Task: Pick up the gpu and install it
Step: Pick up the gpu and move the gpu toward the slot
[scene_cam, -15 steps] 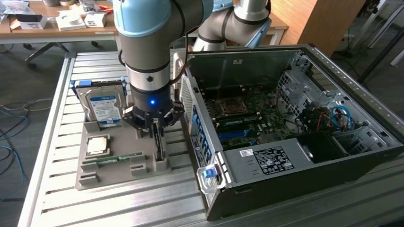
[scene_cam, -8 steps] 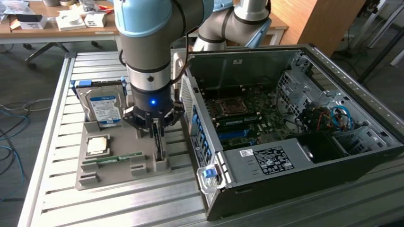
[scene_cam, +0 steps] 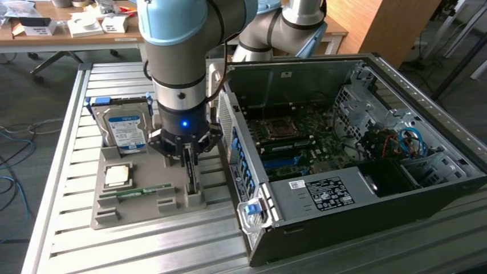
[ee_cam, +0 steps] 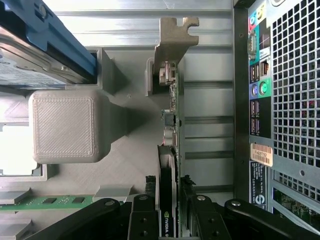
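Exterior view: stands straight down with the arm (scene_cam: 179, 57) over a grey tray (scene_cam: 137, 216) on the slatted metal table (scene_cam: 190, 245). Holds the jaws low around the gpu (scene_cam: 190, 176), on edge in the tray's slot on the side nearest the open computer case (scene_cam: 251, 165), just beside the case's rear panel. Keeps company in the same tray with a blue-labelled hard drive (scene_cam: 125, 128) upright at the far end, a square processor (scene_cam: 118, 176) lying flat, and a green memory stick (scene_cam: 137, 192) lying at the near end. Wrist view: looks along the top edge of the gpu (ee_cam: 172, 100), seated upright in its slot, with its pale metal bracket (ee_cam: 172, 37) at the far end. Pinches the card between the jaws, with the black fingers (ee_cam: 142, 215) set against either face at the near end. Places the hard drive (ee_cam: 35, 65) and memory stick (ee_cam: 50, 201) on one side of the card and the case's port panel (ee_cam: 295, 75) on the other, over the table (ee_cam: 125, 25).
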Motion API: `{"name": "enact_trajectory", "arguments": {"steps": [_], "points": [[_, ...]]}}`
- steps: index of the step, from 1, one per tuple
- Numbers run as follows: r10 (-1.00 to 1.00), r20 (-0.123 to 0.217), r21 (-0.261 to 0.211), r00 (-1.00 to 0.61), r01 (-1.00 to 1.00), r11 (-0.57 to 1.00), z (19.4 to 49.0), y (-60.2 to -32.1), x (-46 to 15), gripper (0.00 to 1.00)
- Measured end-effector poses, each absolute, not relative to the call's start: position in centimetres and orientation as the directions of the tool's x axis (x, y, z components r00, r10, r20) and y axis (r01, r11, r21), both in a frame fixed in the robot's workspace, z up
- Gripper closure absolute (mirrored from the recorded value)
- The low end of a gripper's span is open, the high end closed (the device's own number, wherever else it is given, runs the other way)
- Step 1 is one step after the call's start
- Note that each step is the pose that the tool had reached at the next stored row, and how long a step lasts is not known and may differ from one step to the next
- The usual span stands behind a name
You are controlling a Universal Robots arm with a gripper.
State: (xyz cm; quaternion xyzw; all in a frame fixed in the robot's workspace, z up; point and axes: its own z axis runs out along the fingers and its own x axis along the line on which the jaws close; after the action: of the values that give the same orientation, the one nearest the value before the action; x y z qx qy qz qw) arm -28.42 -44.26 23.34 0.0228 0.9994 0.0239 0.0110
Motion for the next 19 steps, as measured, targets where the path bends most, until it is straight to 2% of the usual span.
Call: {"name": "enact_trajectory", "arguments": {"steps": [13, 15, 16, 19], "points": [[0.046, -0.021, 0.048, -0.999, 0.045, 0.998, 23.33, -44.29, -28.41, 0.67], [0.046, -0.021, 0.048, -0.999, 0.045, 0.998, 23.33, -44.29, -28.41, 0.68], [0.046, -0.021, 0.048, -0.999, 0.045, 0.998, 23.33, -44.29, -28.41, 0.74], [0.046, -0.021, 0.048, -0.999, 0.045, 0.998, 23.33, -44.29, -28.41, 0.74]]}}
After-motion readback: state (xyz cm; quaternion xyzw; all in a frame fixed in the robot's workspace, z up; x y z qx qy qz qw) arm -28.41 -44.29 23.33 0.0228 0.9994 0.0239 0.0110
